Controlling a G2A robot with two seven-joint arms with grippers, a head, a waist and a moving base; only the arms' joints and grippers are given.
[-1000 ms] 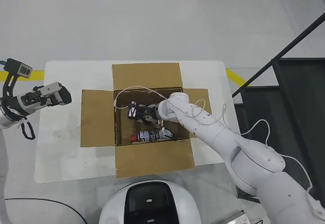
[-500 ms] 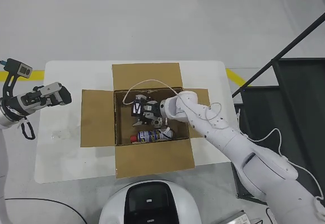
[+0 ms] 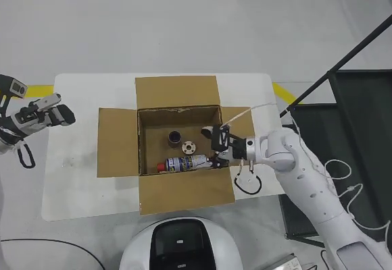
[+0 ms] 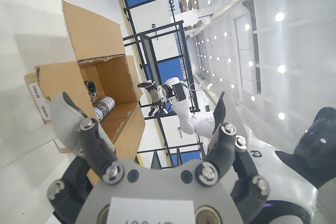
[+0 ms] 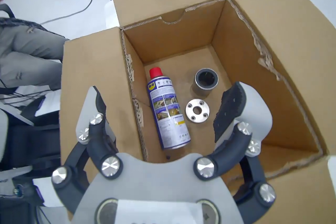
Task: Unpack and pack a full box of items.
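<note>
We see the box [image 3: 118, 142] in the middle of the table [image 3: 88, 94], with its four flaps spread outward. Inside it, the spray can [image 3: 184, 163] lies on its side along the wall nearest the robot. Just behind the can lies the disc [image 3: 188, 146], and the short cylinder [image 3: 175, 138] stands near it, a little further back and to the left. The right gripper [image 3: 216, 143] is over the box's right side. The left gripper [image 3: 64, 111] is over the table's left edge, well apart from the box.

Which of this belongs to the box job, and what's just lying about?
Job:
- cardboard box
- inside it: spray can, metal flange, dark cylinder
- right gripper, open, empty, above the box's rim
- left gripper, open, apart from the box

Lying about:
- black rack
- yellow floor tape
</note>
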